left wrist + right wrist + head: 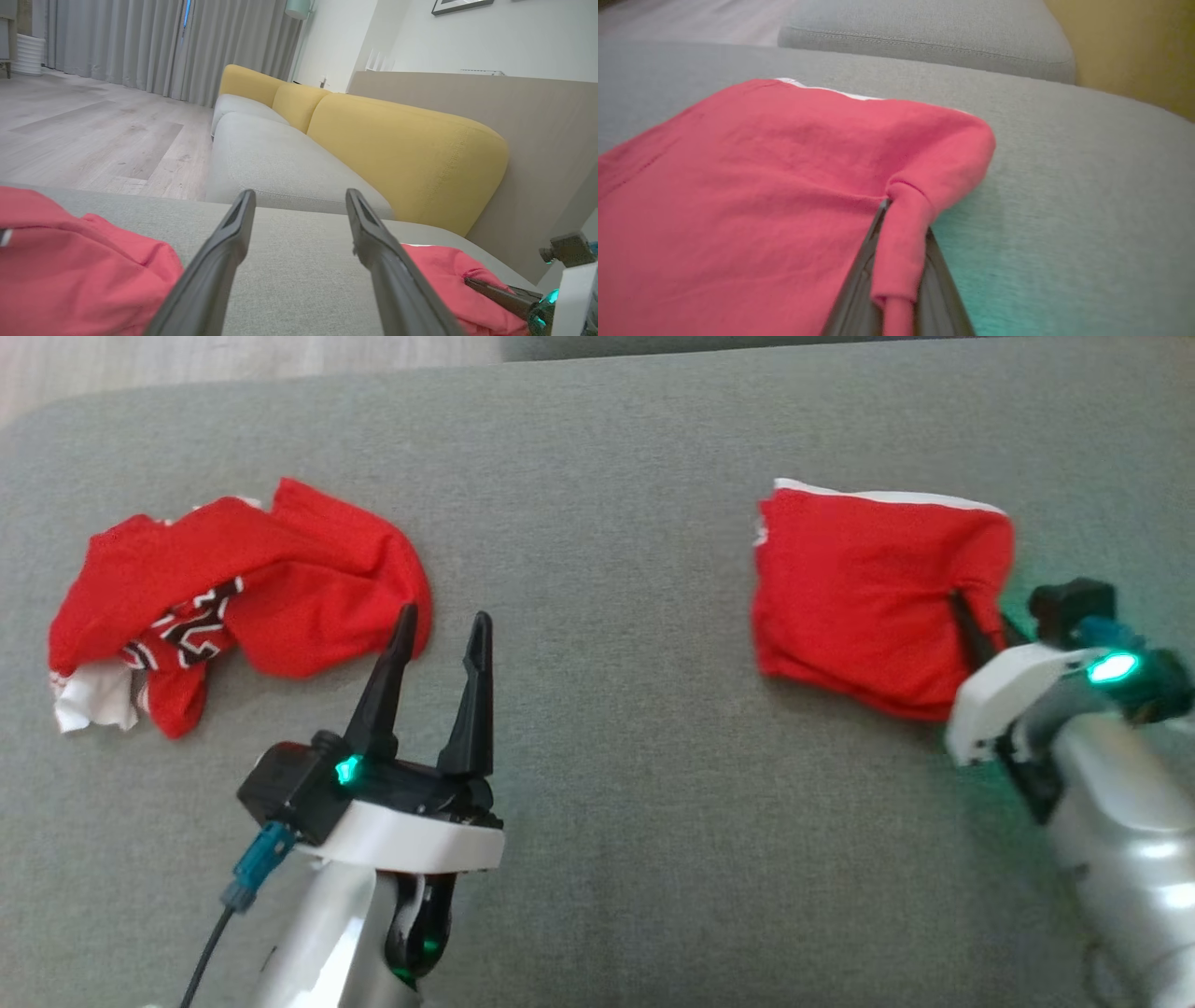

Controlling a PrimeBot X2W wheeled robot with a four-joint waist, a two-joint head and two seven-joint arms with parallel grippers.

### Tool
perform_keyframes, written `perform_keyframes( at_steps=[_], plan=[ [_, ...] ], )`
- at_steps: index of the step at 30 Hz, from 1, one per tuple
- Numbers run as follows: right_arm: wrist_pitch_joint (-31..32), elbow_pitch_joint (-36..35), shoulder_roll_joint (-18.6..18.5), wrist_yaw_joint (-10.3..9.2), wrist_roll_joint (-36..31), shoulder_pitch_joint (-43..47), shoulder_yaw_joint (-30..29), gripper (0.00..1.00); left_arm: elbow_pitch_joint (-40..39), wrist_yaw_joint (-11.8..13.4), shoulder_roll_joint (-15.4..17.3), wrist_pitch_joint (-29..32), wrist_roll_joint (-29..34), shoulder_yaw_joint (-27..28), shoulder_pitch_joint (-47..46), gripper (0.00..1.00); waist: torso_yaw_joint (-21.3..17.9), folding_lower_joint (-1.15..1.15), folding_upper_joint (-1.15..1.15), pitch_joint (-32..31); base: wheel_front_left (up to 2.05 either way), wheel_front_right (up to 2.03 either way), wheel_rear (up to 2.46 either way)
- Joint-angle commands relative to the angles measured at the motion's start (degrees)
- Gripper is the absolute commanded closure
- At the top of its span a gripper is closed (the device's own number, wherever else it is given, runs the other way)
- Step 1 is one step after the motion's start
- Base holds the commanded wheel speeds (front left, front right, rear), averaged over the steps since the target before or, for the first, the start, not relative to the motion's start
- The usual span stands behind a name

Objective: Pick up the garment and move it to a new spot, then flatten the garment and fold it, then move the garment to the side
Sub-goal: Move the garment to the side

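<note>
Two red pieces lie on the cushion: the folded garment, one corner pinched tight between the right gripper's closed fingers, and a crumpled garment just past the left gripper's spread, empty fingers, to their left. Judged: folding looks done and only the move aside is left; the crumpled garment looks untouched. Its black-and-white print is creased and unreadable; no other writing seen.

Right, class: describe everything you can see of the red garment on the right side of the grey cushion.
The red garment is soft, knit-looking cloth folded into a rough square, with a white strip along its far edge. It lies mostly flat on the grey cushion. The right tool is shut on a pinched fold at its right edge.
</note>
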Motion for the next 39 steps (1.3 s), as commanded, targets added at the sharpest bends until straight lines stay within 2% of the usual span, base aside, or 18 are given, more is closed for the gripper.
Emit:
perform_keyframes(
  at_steps=[1,12,15,19,22,25,34,39],
  plan=[
    [1.1,-2.5,-2.4,0.22,0.7,-1.8,2.5,1.0,-2.2,-0.3,0.4,-0.3,-0.4,1.4,-2.1,0.0,-0.4,0.0,0.0,0.3,0.0,0.0,0.0],
    [12.3,-11.9,-25.0,0.22,9.7,-1.3,16.7,1.0,-3.1,-0.3,0.4,-0.3,-0.7,0.5,-4.6,0.0,0.5,0.0,0.0,4.4,0.0,0.0,0.0],
    [13.5,-12.6,-29.7,0.22,10.9,-2.1,18.3,1.0,-3.0,-0.3,0.4,-0.3,-0.7,0.3,-5.2,0.0,1.2,0.0,0.0,5.7,0.0,0.0,0.0],
    [14.0,-12.3,-34.0,0.22,10.0,-3.7,19.9,1.0,-2.9,-0.3,0.4,-0.3,-0.5,0.4,-6.0,0.0,2.1,0.0,0.0,7.0,0.0,0.0,0.0],
    [13.7,-10.6,-36.5,0.22,8.7,-5.1,20.4,1.0,-2.9,-0.3,0.4,-0.3,-0.6,0.4,-6.8,0.0,3.0,0.0,0.0,8.1,0.0,0.0,0.0],
    [12.9,-8.9,-37.1,0.22,7.6,-6.2,20.1,1.0,-2.8,-0.3,0.4,-0.3,-0.5,0.6,-7.2,0.0,3.5,0.0,0.0,8.6,0.0,0.0,0.0],
    [10.4,-5.4,-36.9,0.22,3.4,-8.5,19.0,1.0,-2.7,-0.3,0.4,-0.3,-0.2,1.2,-7.5,0.0,4.2,0.0,0.0,9.3,0.0,0.0,0.0],
    [10.2,-3.2,-35.6,0.22,2.0,-9.3,18.2,1.0,-2.7,-0.3,0.4,-0.3,-0.1,1.5,-7.5,0.0,4.1,0.0,0.0,9.1,0.0,0.0,0.0]
  ],
)
